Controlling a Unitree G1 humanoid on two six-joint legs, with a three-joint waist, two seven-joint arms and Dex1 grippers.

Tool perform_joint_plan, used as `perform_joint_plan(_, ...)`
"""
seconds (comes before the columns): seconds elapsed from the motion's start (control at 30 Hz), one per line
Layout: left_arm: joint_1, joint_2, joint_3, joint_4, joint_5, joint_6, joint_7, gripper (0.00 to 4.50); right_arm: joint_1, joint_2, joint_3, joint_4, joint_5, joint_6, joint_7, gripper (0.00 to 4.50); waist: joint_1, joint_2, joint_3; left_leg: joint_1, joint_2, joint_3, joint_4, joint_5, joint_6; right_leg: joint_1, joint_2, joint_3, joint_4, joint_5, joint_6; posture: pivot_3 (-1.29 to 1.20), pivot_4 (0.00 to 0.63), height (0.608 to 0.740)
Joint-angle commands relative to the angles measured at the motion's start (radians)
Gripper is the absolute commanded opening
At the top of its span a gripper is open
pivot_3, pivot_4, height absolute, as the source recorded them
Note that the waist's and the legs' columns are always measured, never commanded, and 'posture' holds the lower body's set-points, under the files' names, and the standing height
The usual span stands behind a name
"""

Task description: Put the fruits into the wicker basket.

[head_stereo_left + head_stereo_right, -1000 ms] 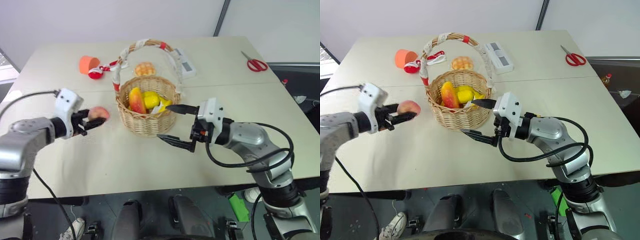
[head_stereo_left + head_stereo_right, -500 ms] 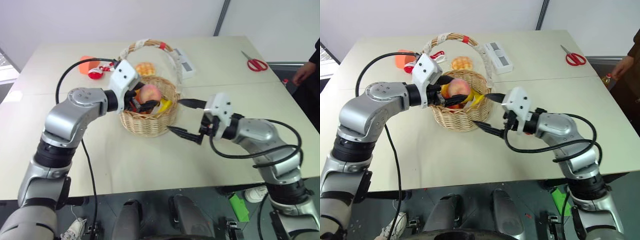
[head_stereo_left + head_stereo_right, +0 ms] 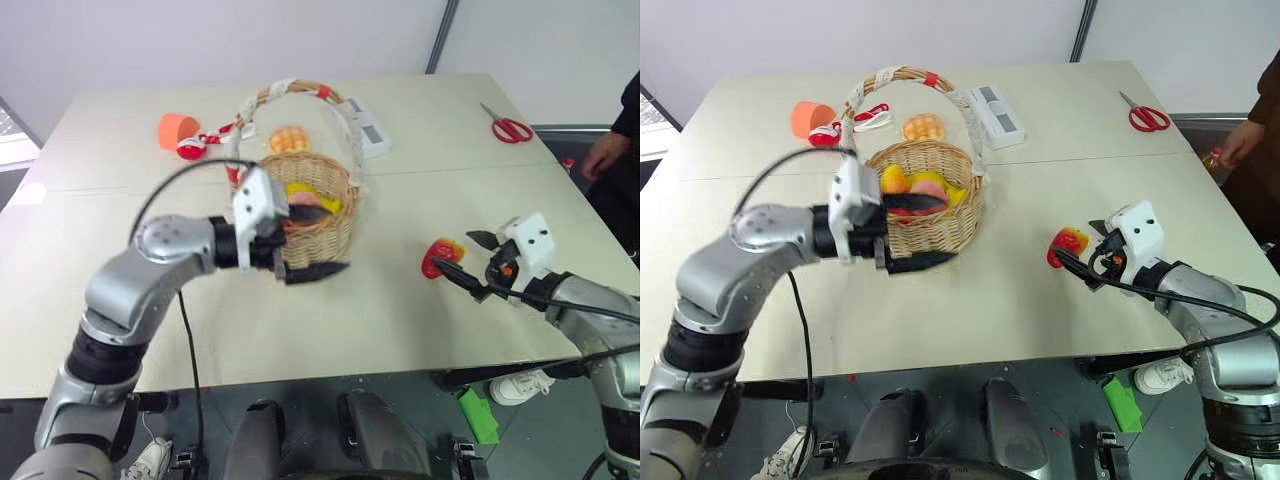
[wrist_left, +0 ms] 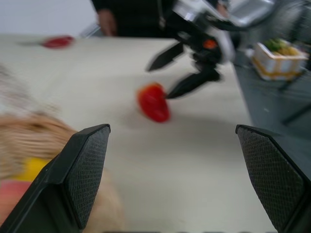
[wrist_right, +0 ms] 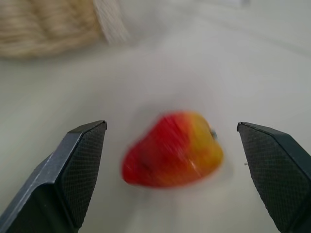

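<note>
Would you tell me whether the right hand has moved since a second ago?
Yes: the right hand swung away from the wicker basket toward the red-yellow fruit.

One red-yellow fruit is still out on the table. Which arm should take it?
The right. Its gripper sits open right beside the red-yellow fruit, which lies centred between its jaws in the right wrist view. The left gripper, also open, is over at the wicker basket, well away from that fruit.

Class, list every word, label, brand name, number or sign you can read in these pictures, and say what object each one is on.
None can be read.
The white device behind the wicker basket has grey panels, too small to show any characters.
The box off the table's edge shows no legible print.
</note>
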Motion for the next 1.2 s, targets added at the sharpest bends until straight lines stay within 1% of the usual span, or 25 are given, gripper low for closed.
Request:
perform_joint_plan(0.03, 0.001, 0.017, -0.017, -0.032, 0.033, -0.023, -0.004, 4.43, -0.035, 0.02, 0.015, 0.04, -0.017, -0.014, -0.023, 4.5, 0.0, 0.0, 0.0, 0.0, 0.0, 0.0, 0.0, 0.0, 0.0, 0.0, 0.0, 0.0, 0.0, 0.0, 0.0, 0.0, 0.15, 0.74)
perform_joint_plan(0.2, 0.014, 0.013, -0.018, -0.031, 0.047, -0.023, 0.008, 4.43, -0.058, 0.05, 0.034, 0.11, -0.031, -0.044, -0.032, 4.5, 0.002, 0.0, 0.0, -0.001, 0.0, 0.0, -0.001, 0.0, 0.0, 0.0, 0.0, 0.0, -0.001, 0.0, 0.0, 0.0, 0.15, 0.74)
perform_joint_plan(0.27, 0.021, 0.014, -0.015, -0.027, 0.05, -0.024, 0.013, 4.5, -0.062, 0.055, 0.034, 0.119, -0.033, -0.054, -0.03, 3.96, 0.002, 0.0, 0.0, -0.001, 0.0, 0.0, 0.0, 0.0, 0.0, 0.0, 0.0, 0.0, -0.001, 0.0, 0.0, 0.0, 0.15, 0.74)
perform_joint_plan(0.3, 0.026, 0.016, -0.013, -0.026, 0.053, -0.026, 0.015, 4.5, -0.06, 0.055, 0.034, 0.118, -0.036, -0.059, -0.031, 3.6, 0.002, 0.0, 0.0, -0.001, 0.0, 0.0, 0.0, 0.0, 0.0, 0.0, 0.0, 0.0, -0.001, 0.0, 0.0, 0.0, 0.15, 0.74)
perform_joint_plan(0.37, 0.043, 0.013, 0.007, -0.022, 0.054, -0.042, 0.023, 4.5, -0.058, 0.052, 0.035, 0.098, -0.04, -0.079, -0.03, 2.59, 0.001, 0.0, 0.0, 0.0, 0.0, 0.0, 0.0, 0.0, 0.0, 0.0, 0.0, 0.0, -0.001, 0.0, 0.0, 0.0, 0.15, 0.74)
perform_joint_plan(0.43, 0.061, -0.002, 0.06, -0.01, 0.033, -0.056, 0.043, 4.5, -0.055, 0.043, 0.037, 0.058, -0.038, -0.102, -0.012, 1.85, 0.001, 0.0, 0.0, 0.0, 0.0, 0.0, 0.0, 0.0, 0.0, 0.0, 0.0, 0.0, -0.001, 0.0, 0.0, 0.0, 0.15, 0.74)
perform_joint_plan(0.53, 0.112, 0.026, 0.165, 0.029, 0.013, -0.072, 0.05, 4.5, -0.063, 0.019, 0.057, -0.059, 0.002, -0.135, 0.067, 1.85, -0.001, 0.001, 0.0, -0.001, 0.0, 0.0, 0.0, 0.0, 0.0, -0.001, 0.0, 0.0, 0.0, 0.0, 0.0, 0.0, 0.15, 0.74)
perform_joint_plan(0.63, 0.18, 0.054, 0.283, 0.056, -0.002, -0.105, 0.05, 4.5, -0.116, 0.004, 0.096, -0.196, 0.093, -0.094, 0.147, 1.85, -0.006, 0.002, 0.0, 0.0, 0.001, -0.001, -0.001, 0.0, 0.0, -0.001, 0.001, 0.0, 0.0, 0.0, 0.0, 0.0, 0.15, 0.74)
perform_joint_plan(0.7, 0.225, 0.066, 0.365, 0.057, -0.023, -0.095, 0.072, 4.5, -0.213, 0.042, 0.147, -0.246, 0.146, -0.048, 0.139, 1.85, -0.01, 0.002, 0.0, 0.001, 0.002, -0.001, -0.001, 0.0, 0.0, -0.001, 0.001, 0.0, 0.0, 0.0, 0.0, 0.0, 0.15, 0.74)
perform_joint_plan(0.77, 0.277, 0.08, 0.418, 0.032, -0.043, -0.085, 0.076, 4.5, -0.309, 0.099, 0.227, -0.255, 0.144, -0.02, 0.111, 1.85, -0.005, 0.001, 0.0, 0.0, 0.002, -0.001, -0.001, 0.0, 0.0, -0.001, 0.001, -0.001, 0.0, 0.0, 0.0, 0.0, 0.15, 0.74)
perform_joint_plan(0.83, 0.317, 0.085, 0.44, 0.008, -0.042, -0.084, 0.092, 4.5, -0.413, 0.185, 0.327, -0.199, 0.073, -0.019, 0.048, 1.85, -0.004, 0.001, 0.0, 0.0, 0.002, -0.001, -0.001, 0.0, 0.0, -0.001, 0.001, -0.001, 0.0, 0.0, 0.0, 0.0, 0.15, 0.74)
perform_joint_plan(0.87, 0.326, 0.086, 0.443, 0.002, -0.042, -0.083, 0.101, 4.5, -0.445, 0.213, 0.354, -0.174, 0.047, -0.021, 0.026, 1.85, -0.002, 0.001, 0.0, 0.0, 0.002, -0.001, -0.001, 0.0, 0.0, -0.001, 0.0, -0.001, 0.0, 0.0, 0.0, 0.0, 0.15, 0.74)
perform_joint_plan(0.97, 0.352, 0.08, 0.439, -0.038, -0.054, -0.079, 0.122, 4.5, -0.562, 0.351, 0.397, -0.027, -0.023, -0.001, -0.101, 1.85, 0.008, 0.0, 0.0, -0.002, 0.002, -0.001, 0.0, 0.0, 0.0, -0.001, -0.001, -0.001, 0.0, 0.0, 0.0, 0.0, 0.15, 0.74)
perform_joint_plan(1.03, 0.364, 0.072, 0.428, -0.057, -0.054, -0.08, 0.138, 4.5, -0.622, 0.408, 0.419, 0.071, -0.073, -0.02, -0.146, 1.85, 0.005, 0.0, 0.0, -0.002, 0.001, -0.001, 0.0, 0.0, -0.001, -0.002, -0.003, -0.001, -0.001, 0.0, 0.0, 0.0, 0.15, 0.74)
perform_joint_plan(1.1, 0.367, 0.064, 0.417, -0.07, -0.055, -0.079, 0.156, 4.5, -0.66, 0.448, 0.413, 0.145, -0.098, -0.034, -0.175, 1.85, 0.006, 0.0, 0.0, -0.002, 0.001, -0.001, -0.001, 0.0, -0.001, -0.002, -0.004, -0.001, 0.0, 0.0, 0.0, 0.0, 0.15, 0.74)
perform_joint_plan(1.2, 0.366, 0.048, 0.408, -0.088, -0.064, -0.075, 0.185, 4.5, -0.678, 0.466, 0.41, 0.197, -0.126, -0.076, -0.179, 3.3, 0.005, 0.0, 0.0, -0.002, 0.001, -0.001, -0.001, 0.0, -0.001, -0.002, -0.005, -0.002, 0.0, 0.0, 0.0, 0.0, 0.15, 0.74)
